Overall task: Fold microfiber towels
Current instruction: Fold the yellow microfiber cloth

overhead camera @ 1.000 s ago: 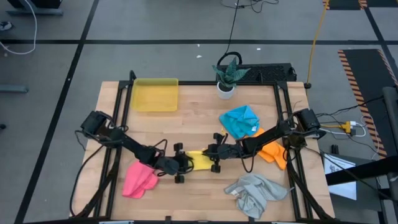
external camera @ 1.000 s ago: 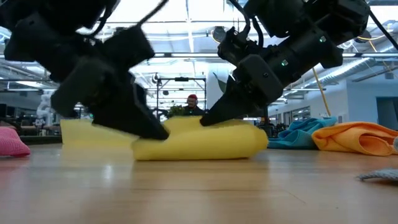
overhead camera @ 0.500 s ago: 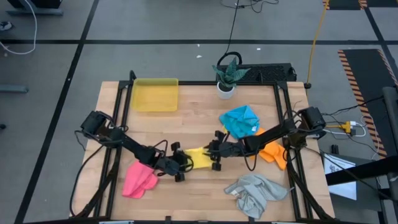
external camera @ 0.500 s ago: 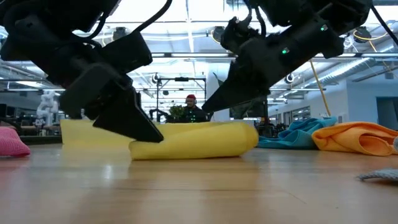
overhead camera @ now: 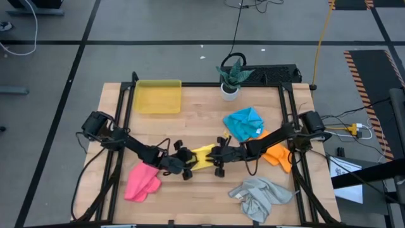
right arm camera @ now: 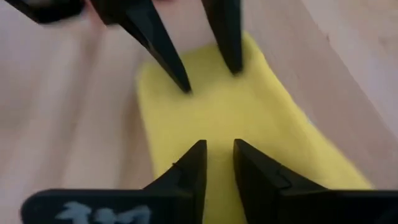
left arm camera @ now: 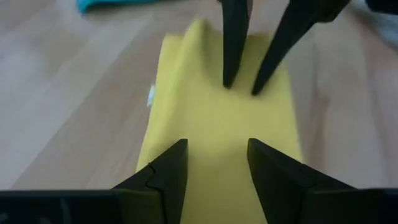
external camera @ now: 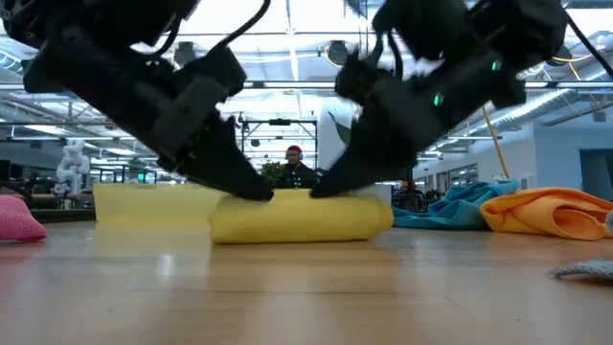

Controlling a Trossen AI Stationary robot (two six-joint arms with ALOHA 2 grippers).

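Yellow towel, folded to a narrow strip, lies mid-table between both grippers. Left gripper has fingers parted over one end, tips on cloth, pinching nothing; right gripper stands narrowly parted at the other end (grip uncertain). Judgement: press evenly and draw the ends apart to flatten the crease. Pink towel and grey towel lie nearby; bare wood toward the tray.

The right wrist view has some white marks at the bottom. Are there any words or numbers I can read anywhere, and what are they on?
No text can be read in any view.
White marks on the right arm's own dark wrist part: too blurred to read.
Tiny white tag on the yellow towel: too small to read.
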